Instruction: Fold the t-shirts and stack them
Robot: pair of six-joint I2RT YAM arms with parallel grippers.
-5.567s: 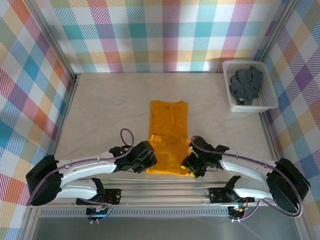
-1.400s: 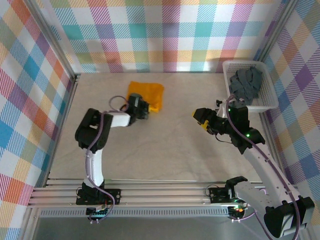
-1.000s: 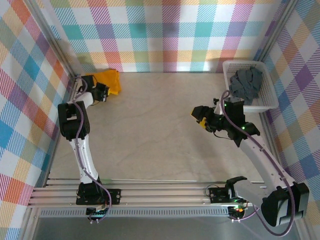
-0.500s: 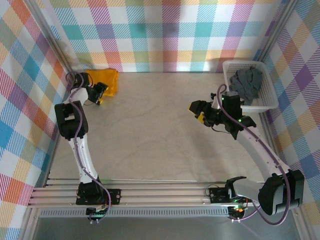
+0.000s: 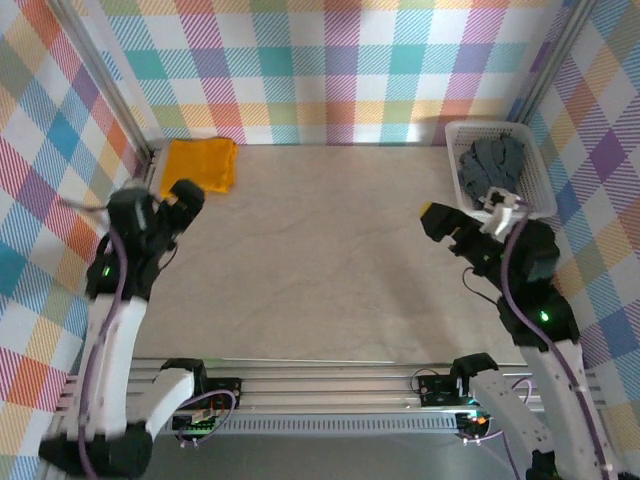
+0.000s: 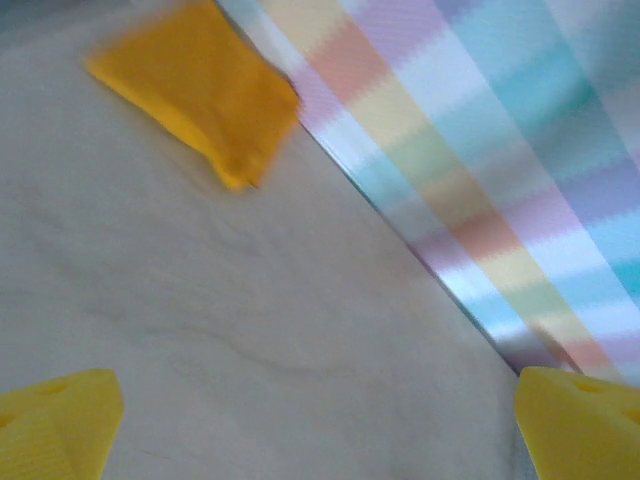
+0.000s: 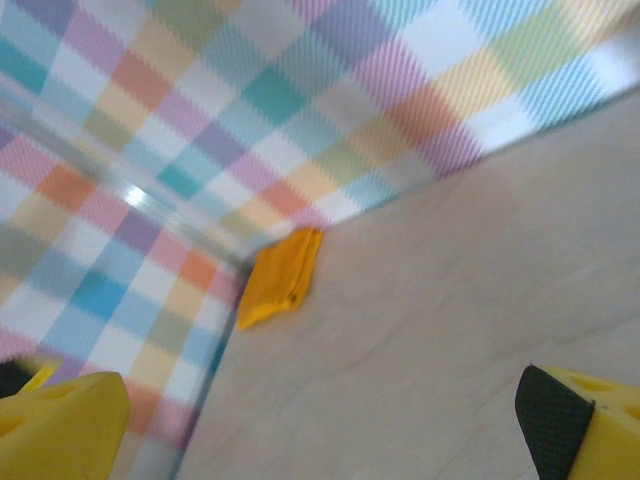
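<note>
Folded orange-yellow t-shirt point(image 7: 283, 275) in far table point(image 7: 450, 280) corner, plaid wall point(image 7: 250, 100) behind, right end effector point(image 7: 320, 420) spread wide

A robot test cell: plaid walls point(image 5: 330, 70), aluminium rail point(image 5: 330, 380), marbled tabletop point(image 5: 320, 260).

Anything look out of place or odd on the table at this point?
Nothing looks spilled or damaged. The orange t-shirt lies folded in the far left corner, while the grey t-shirt sits crumpled and unfolded in the white basket at far right.
</note>
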